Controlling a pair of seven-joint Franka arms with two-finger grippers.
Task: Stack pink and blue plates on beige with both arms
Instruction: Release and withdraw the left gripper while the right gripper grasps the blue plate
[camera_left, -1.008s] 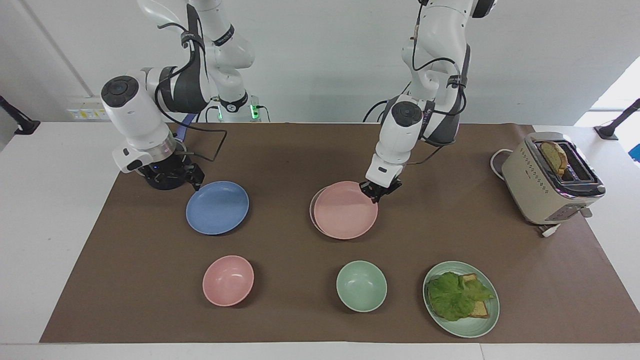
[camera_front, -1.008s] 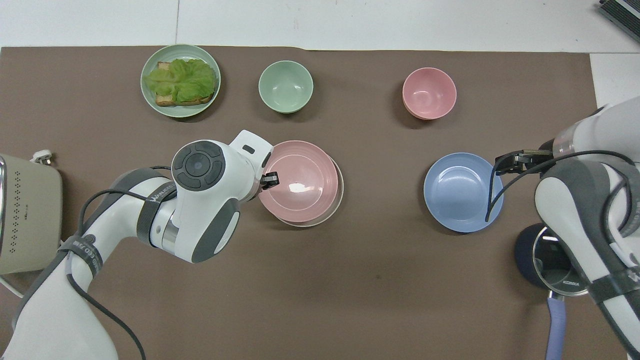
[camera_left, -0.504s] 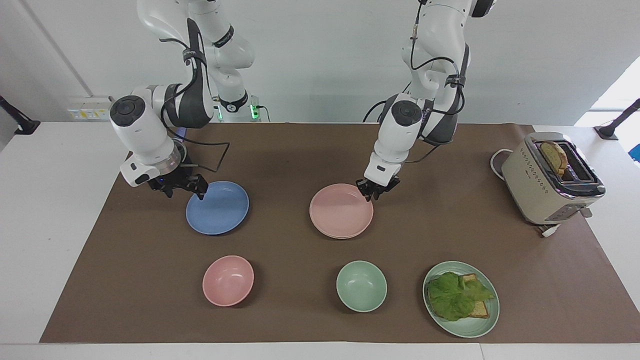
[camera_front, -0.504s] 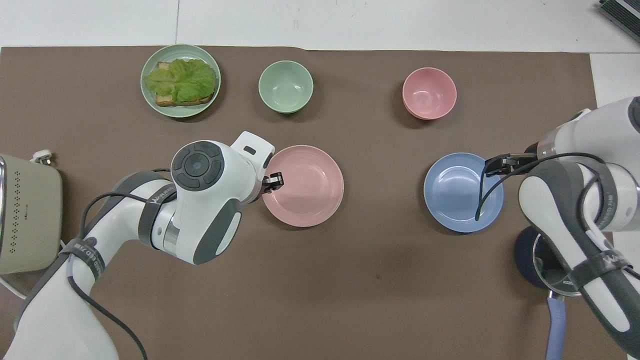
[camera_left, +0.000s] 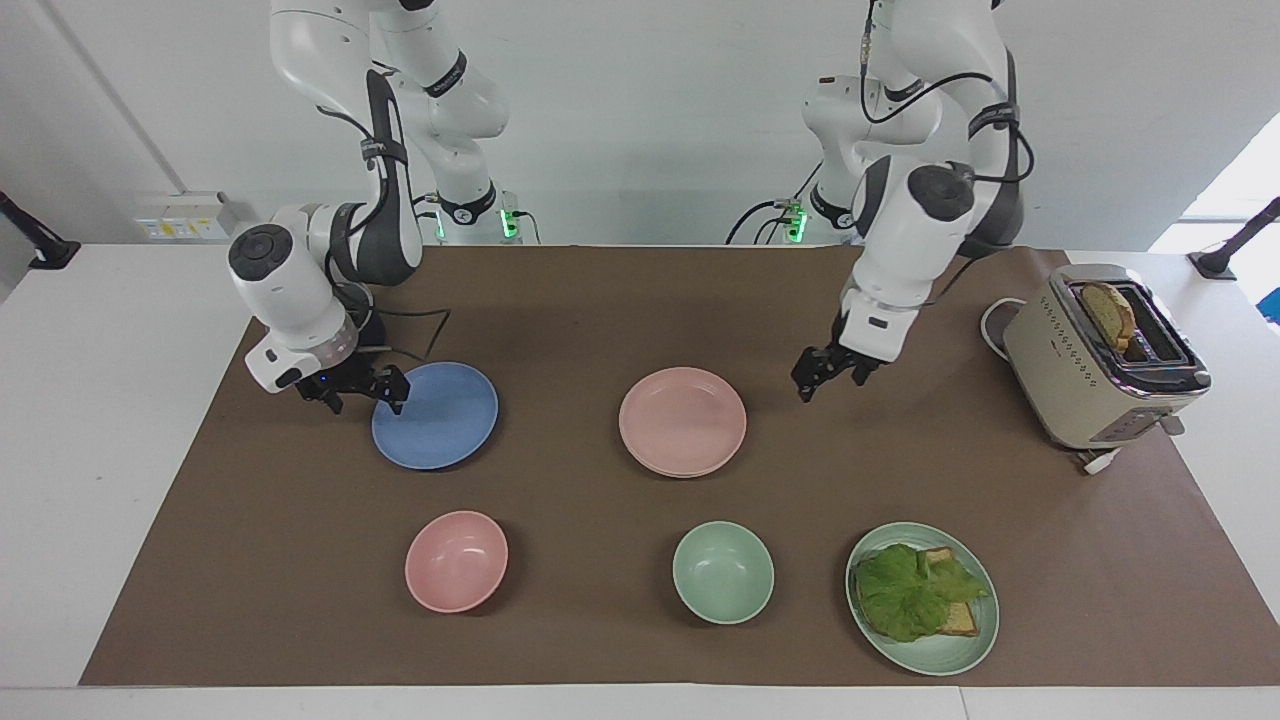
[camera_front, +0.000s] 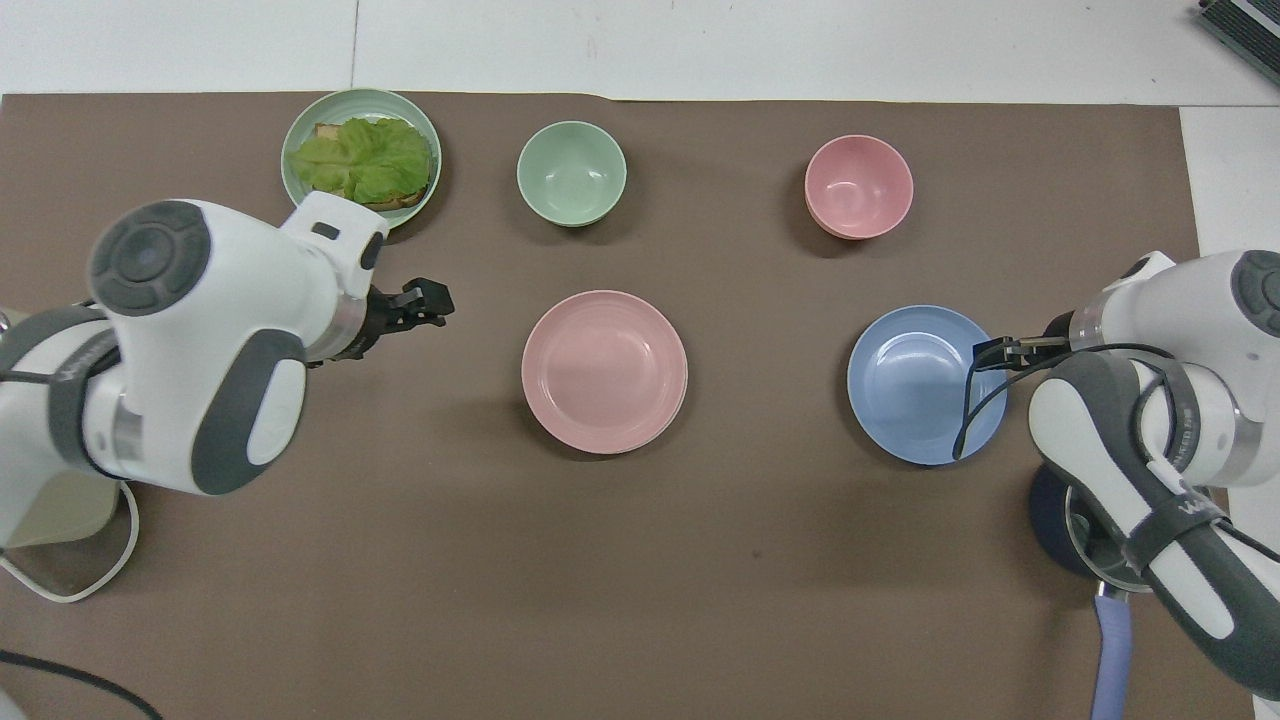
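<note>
The tabletop (camera_left: 120, 420) carries a brown mat (camera_left: 600, 300), and everything I work with lies on it. The pink plate (camera_left: 682, 420) sits on the beige plate (camera_left: 690, 473), which it covers completely, in the middle of the mat. The blue plate (camera_left: 435, 415) lies flat on the mat, toward my right arm's end. Farther from me stand a pink bowl (camera_left: 456, 560), a green bowl (camera_left: 722, 572) and a green plate with lettuce and bread (camera_left: 922, 598); a toaster (camera_left: 1100, 355) stands at my left arm's end.

My left gripper (camera_left: 828, 372) hangs over bare mat beside the pink plate, its fingers apart, holding nothing. My right gripper (camera_left: 355, 390) is low at the blue plate's rim, fingers spread at the edge; whether they touch the plate I cannot tell.
</note>
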